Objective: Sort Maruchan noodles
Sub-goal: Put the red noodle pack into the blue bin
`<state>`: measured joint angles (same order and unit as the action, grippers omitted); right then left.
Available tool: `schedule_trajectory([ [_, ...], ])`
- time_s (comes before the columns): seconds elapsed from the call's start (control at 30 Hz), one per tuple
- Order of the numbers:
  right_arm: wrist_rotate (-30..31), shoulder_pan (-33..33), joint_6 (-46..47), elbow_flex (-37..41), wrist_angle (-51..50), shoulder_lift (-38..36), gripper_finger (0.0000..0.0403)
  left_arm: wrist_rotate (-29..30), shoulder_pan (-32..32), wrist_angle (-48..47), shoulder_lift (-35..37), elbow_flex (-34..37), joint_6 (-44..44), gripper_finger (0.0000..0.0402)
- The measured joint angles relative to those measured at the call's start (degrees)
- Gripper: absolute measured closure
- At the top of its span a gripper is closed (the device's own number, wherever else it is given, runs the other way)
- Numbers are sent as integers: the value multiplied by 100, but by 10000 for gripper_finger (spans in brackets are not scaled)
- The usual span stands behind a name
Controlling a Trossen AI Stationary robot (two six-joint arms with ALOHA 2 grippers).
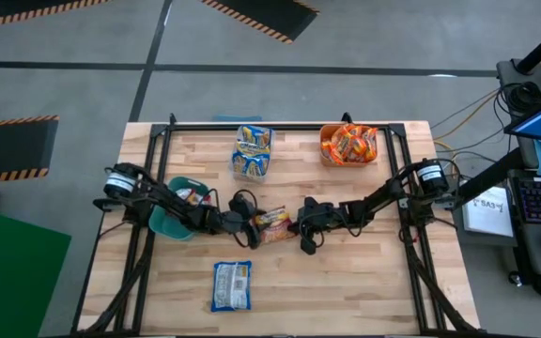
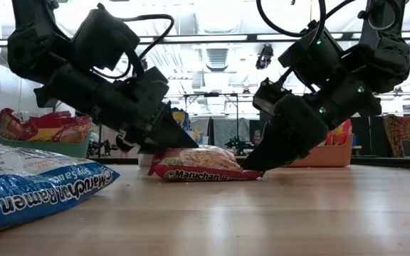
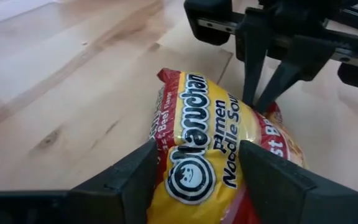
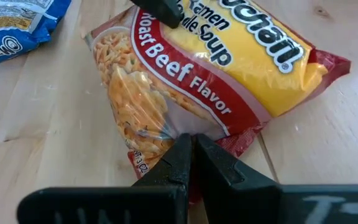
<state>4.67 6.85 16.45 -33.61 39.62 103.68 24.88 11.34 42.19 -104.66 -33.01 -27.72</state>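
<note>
While one red-and-yellow roast beef packet (image 1: 272,222) lies at the middle of the surface (image 1: 364,282), it is gripped from one end only. The left pincer (image 3: 197,171) is set around the packet's end, its fingers (image 3: 129,180) about half open and still closing. The right pincer (image 4: 191,158) is closed narrowly on the crimped seam of the opposite end, which is seen pinched between the fingertips (image 4: 219,163).

The sorting is judged to be well advanced but unfinished. Blue-and-yellow packets (image 1: 252,150) are gathered in the clear bin (image 1: 236,167) at the far edge, orange packets (image 1: 353,143) are piled in the orange bin (image 1: 327,155) beside it, and red-and-white packets (image 1: 189,195) are seen in the teal bin (image 1: 162,225) under the left arm. Two packets are left outside the bins: the held one, and a blue packet (image 1: 231,284) lying flat near the front edge, well apart from both pincers.
</note>
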Motion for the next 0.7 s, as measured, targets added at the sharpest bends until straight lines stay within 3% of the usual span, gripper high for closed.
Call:
schedule_trajectory([
  [0.17, 0, -2, 0, 0, 18, 0, 385, -58, 11, 4, -4, 0, 90, 245],
  [0.47, -2, -2, -63, 22, -17, -251, 385, -114, 62, -27, 55, -102, 417, 390],
  [0.7, -11, 0, -296, 47, -884, -1347, 385, -482, 136, -173, 425, -213, 868, 400],
])
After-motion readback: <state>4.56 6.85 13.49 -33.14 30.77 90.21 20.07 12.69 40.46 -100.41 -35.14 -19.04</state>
